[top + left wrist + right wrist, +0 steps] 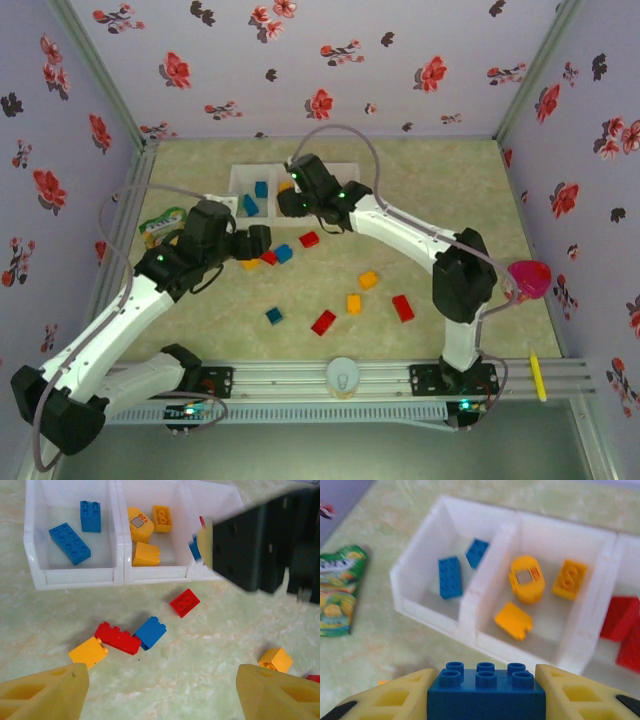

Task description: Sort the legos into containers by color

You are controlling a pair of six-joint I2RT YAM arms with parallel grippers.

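The white tray (240, 173) of three containers stands at the back. In the left wrist view its left compartment (75, 575) holds two blue legos, and the middle one holds yellow ones. My right gripper (486, 696) is shut on a blue lego (486, 692), above the tray's yellow compartment. Red legos (625, 630) lie in the right compartment. My left gripper (162, 695) is open over bare table, short of a long red lego (118, 638), a blue one (151, 631) and a yellow one (88, 651).
More loose legos lie mid-table: red (323, 322), blue (273, 316), yellow (353, 303), yellow (369, 280), red (402, 307). A green packet (165, 225) lies left of the tray. A pink cup (530, 277) stands at the right. My right arm (260, 545) hides the tray's right compartment.
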